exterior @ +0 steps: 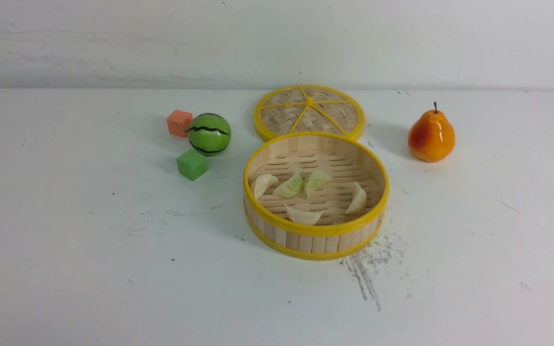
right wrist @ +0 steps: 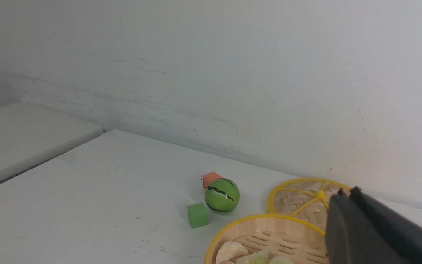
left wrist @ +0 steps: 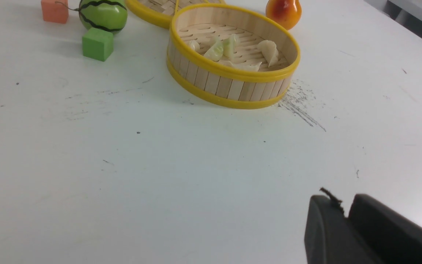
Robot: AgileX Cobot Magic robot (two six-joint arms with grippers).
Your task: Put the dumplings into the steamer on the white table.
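Nearest, in the wrist views: left gripper with jaws nearly together, holding nothing, above bare white table; right gripper closed tight, empty, raised beside the steamer. Mid-table, beside a dark smudge: steamer with all five dumplings on its slatted floor. Farther back: green cube, toy watermelon, orange cube, woven lid, pear.

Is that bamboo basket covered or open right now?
Open. The steamer has no cover on; its woven lid lies flat on the table behind it, and five dumplings show inside.
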